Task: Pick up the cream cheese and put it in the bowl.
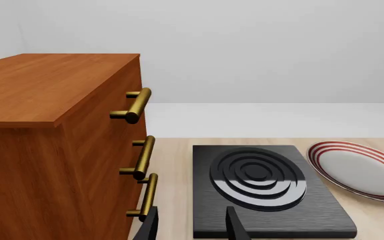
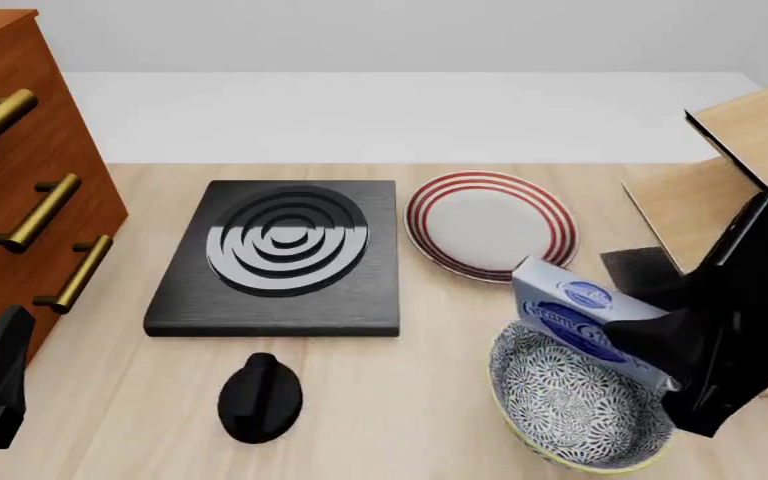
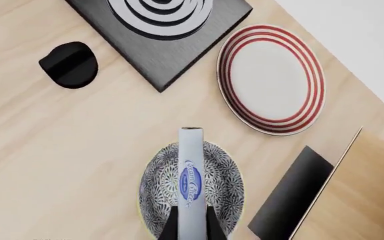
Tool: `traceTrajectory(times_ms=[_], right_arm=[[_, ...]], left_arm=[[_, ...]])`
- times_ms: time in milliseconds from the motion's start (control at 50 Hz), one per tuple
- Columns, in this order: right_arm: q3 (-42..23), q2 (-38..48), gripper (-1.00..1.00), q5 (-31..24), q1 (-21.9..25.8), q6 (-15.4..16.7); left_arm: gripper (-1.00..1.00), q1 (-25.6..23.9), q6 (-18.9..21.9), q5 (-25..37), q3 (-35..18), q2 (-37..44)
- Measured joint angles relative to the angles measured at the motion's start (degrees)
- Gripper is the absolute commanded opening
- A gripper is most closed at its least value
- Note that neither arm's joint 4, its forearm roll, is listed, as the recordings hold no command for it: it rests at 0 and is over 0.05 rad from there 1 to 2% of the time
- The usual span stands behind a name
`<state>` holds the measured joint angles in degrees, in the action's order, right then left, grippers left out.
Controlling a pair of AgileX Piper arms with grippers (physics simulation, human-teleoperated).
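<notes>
Cream cheese (image 2: 582, 322) sat clamped in the right gripper (image 3: 190, 226) above the single bowl (image 2: 574, 402). One red-ringed plate (image 2: 491, 222), one stove plate (image 2: 284, 256) and one black knob (image 2: 260, 396) lay nearby; left gripper (image 1: 190, 226) stood apart, empty.

cream cheese (image 2: 582, 312): pale grey-blue, blue oval logo
bowl (image 2: 574, 405): black-and-white floral inside, yellowish rim
plate (image 2: 491, 223): white, red rings
cabinet (image 2: 11, 170): reddish-brown wood, brass handles

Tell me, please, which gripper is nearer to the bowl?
Right. The right gripper holds the cream cheese directly over the bowl; the left gripper sits across the table beside the wooden drawers.
</notes>
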<state>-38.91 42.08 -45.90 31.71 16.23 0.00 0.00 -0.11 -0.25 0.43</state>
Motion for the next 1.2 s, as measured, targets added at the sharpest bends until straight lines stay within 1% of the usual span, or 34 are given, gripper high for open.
traceTrajectory(times_ms=[160,360,860,1200], right_arm=[[1.1,-0.7,-1.0,-0.5,-2.0,-0.4],[2.4,-0.6,-1.0,0.1,-3.6,-1.1],[8.6,1.3,-1.0,6.2,-5.2,-3.7],[12.1,2.0,-1.0,9.6,-5.9,-4.8]], left_arm=[[1.0,0.0,0.0,0.0,0.0,0.0],[1.0,0.0,0.0,0.0,0.0,0.0],[1.0,0.0,0.0,0.0,0.0,0.0],[1.0,0.0,0.0,0.0,0.0,0.0]])
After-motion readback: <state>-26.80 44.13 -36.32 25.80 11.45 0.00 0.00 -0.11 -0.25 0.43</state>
